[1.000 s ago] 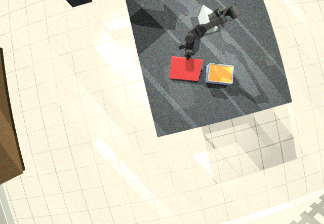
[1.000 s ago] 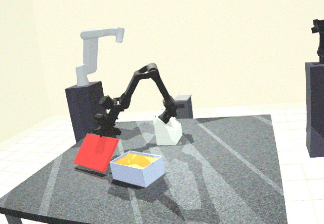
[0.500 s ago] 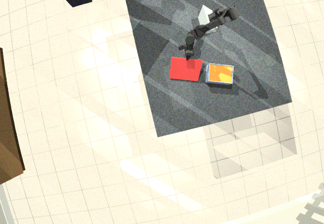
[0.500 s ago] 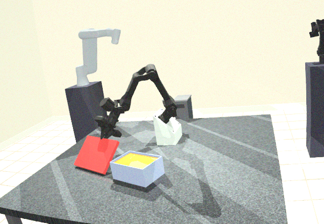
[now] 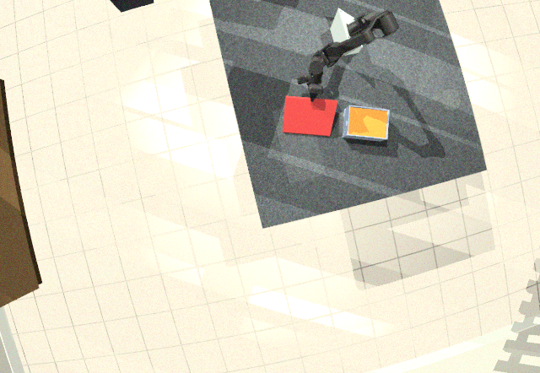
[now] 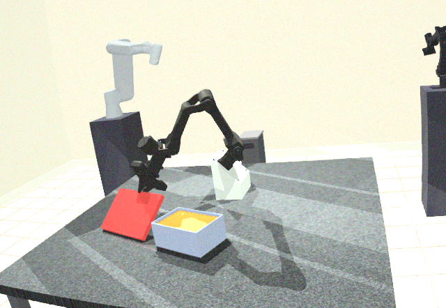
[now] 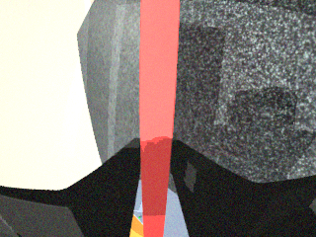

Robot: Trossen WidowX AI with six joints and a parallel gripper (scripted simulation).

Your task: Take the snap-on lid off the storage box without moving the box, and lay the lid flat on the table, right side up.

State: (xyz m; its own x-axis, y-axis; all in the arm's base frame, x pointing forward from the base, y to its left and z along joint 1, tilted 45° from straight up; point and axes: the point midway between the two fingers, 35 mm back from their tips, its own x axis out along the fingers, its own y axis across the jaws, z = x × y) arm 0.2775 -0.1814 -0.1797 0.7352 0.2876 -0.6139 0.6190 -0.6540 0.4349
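The red lid [image 5: 307, 118] [image 6: 129, 214] [image 7: 159, 74] is off the box and tilted steeply, its outer face toward the exterior camera. Its low edge is at or just above the table; I cannot tell whether it touches. My gripper [image 5: 313, 97] [image 6: 143, 191] [image 7: 154, 144] is shut on the lid's raised edge, with the fingers on either side of it. The box [image 5: 346, 123] [image 6: 176, 237] [image 7: 174, 212] has light blue walls and an orange inside. It stands upright and open beside the lid, apart from it in the top view. The lid's underside is hidden.
The dark grey table [image 5: 305, 194] [image 6: 334, 225] carries my arm's pale angular mount [image 5: 339, 29] [image 6: 230, 187] behind the box. Beyond the table stand a white arm [image 6: 122, 74] on a dark pedestal [image 6: 111, 146] and a black arm [image 6: 442, 52] on another pedestal [image 6: 433, 153].
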